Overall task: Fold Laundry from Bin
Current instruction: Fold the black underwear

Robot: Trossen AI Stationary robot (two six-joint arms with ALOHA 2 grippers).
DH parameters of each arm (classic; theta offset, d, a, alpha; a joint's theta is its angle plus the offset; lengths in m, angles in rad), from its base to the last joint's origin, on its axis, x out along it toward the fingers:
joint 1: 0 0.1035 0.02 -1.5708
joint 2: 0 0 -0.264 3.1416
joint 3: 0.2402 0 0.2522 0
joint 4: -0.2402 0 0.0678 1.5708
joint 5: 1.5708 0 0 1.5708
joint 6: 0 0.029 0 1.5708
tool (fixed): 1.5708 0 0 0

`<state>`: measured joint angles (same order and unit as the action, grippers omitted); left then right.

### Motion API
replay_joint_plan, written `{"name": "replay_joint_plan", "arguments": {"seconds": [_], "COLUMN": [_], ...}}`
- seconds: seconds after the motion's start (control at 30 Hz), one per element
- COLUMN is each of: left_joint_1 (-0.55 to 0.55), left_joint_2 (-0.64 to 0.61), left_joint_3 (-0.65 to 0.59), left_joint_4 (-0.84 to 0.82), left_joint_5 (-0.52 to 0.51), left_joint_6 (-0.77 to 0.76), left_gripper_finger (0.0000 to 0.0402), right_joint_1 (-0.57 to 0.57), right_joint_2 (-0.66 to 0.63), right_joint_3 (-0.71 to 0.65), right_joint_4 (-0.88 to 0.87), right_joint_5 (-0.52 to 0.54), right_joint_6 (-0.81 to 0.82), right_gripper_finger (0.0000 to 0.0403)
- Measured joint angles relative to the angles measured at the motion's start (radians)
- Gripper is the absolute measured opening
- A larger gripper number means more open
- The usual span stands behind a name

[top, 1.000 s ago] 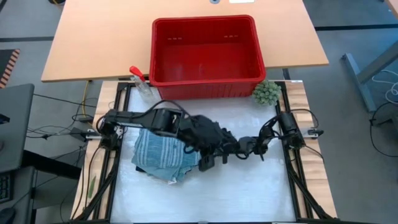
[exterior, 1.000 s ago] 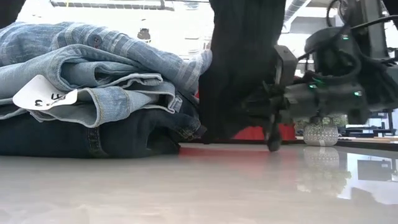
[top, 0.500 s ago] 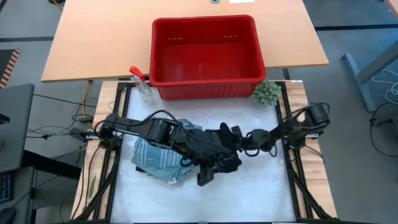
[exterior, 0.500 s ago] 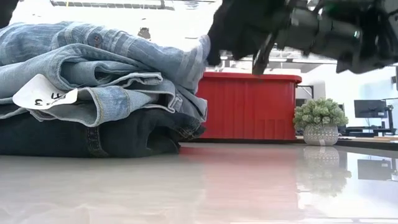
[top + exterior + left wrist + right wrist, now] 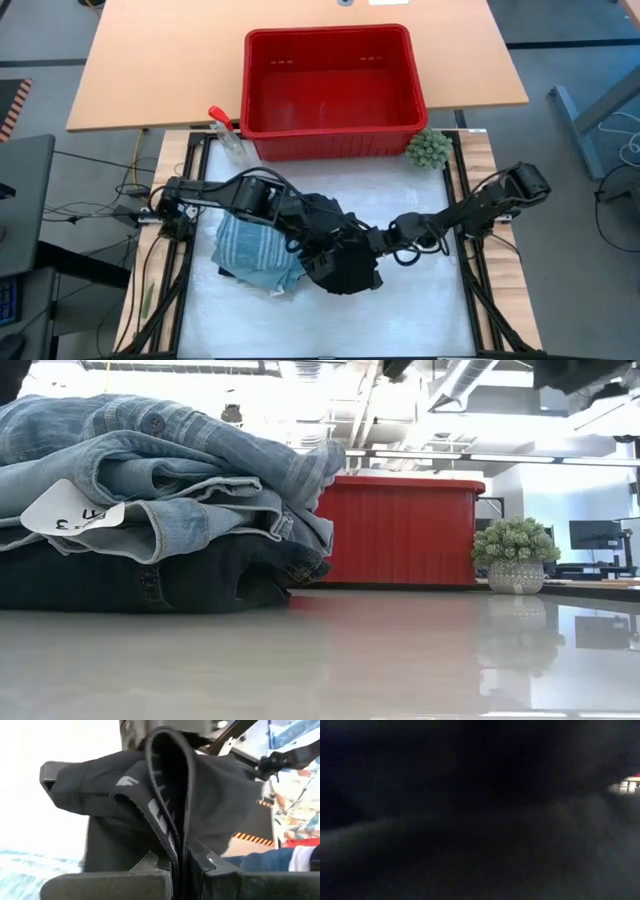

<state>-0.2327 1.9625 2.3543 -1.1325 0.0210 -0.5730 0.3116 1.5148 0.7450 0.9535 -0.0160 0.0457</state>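
The right arm has carried its side of the small black piece (image 5: 345,268) up since a second ago: in the low view it then hung down to the desk beside the stack, and now it is gone from that view altogether, lifted above it. From above it shows as a dark bundle over the white desk (image 5: 420,310), just beside the folded stack.

The left gripper (image 5: 322,262) meets the bundle from the stack side; its wrist view shows its jaws closed narrow on a fold of the black cloth (image 5: 165,820). The right gripper (image 5: 385,242) meets it from the other side, but its own view is filled with darkness, so whether its jaws are pinching the cloth I cannot tell.

The stack holds the light blue jeans (image 5: 150,490), the striped shirt (image 5: 200,430) on top and the dark navy piece (image 5: 150,580) beneath. The red bin (image 5: 330,85) stands at the far side and looks empty.

By my judgement this is the last garment, mid-fold. The next move calls for spreading or doubling the piece flat on bare desk, with both holds kept even so that it does not bunch, then setting it on the stack without dragging the shirt askew
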Motion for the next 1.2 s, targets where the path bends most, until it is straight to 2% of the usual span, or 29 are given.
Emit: {"name": "replay_joint_plan", "arguments": {"seconds": [0.17,0.3,0.5,0.87,0.97,1.03,1.2], "left_joint_1": [0.011,0.018,0.014,0.014,0.020,0.029,0.041], "left_joint_2": [0.000,0.000,0.001,0.002,0.001,0.002,0.002], "left_joint_3": [0.000,0.000,0.000,0.000,-0.024,-0.051,-0.085], "left_joint_4": [-0.043,-0.034,-0.011,-0.036,-0.039,-0.027,0.058], "left_joint_5": [0.000,0.000,0.019,-0.021,-0.012,0.051,0.107], "left_joint_6": [0.026,0.060,0.146,0.150,0.135,0.134,0.123], "left_gripper_finger": [0.0002,0.0022,0.0086,0.0241,0.0264,0.0273,0.0276], "right_joint_1": [0.003,0.003,0.018,0.039,0.042,0.042,0.053], "right_joint_2": [0.003,0.003,0.003,0.003,0.003,0.003,-0.006], "right_joint_3": [0.056,0.067,0.069,0.069,0.069,0.069,0.079], "right_joint_4": [-0.017,-0.021,-0.017,-0.013,0.000,0.014,0.014], "right_joint_5": [-0.016,-0.059,-0.070,-0.071,-0.075,-0.094,-0.102], "right_joint_6": [-0.020,-0.020,-0.020,-0.023,-0.045,-0.050,-0.062], "right_gripper_finger": [0.0018,0.0018,0.0018,0.0018,0.0018,0.0018,0.0018]}}
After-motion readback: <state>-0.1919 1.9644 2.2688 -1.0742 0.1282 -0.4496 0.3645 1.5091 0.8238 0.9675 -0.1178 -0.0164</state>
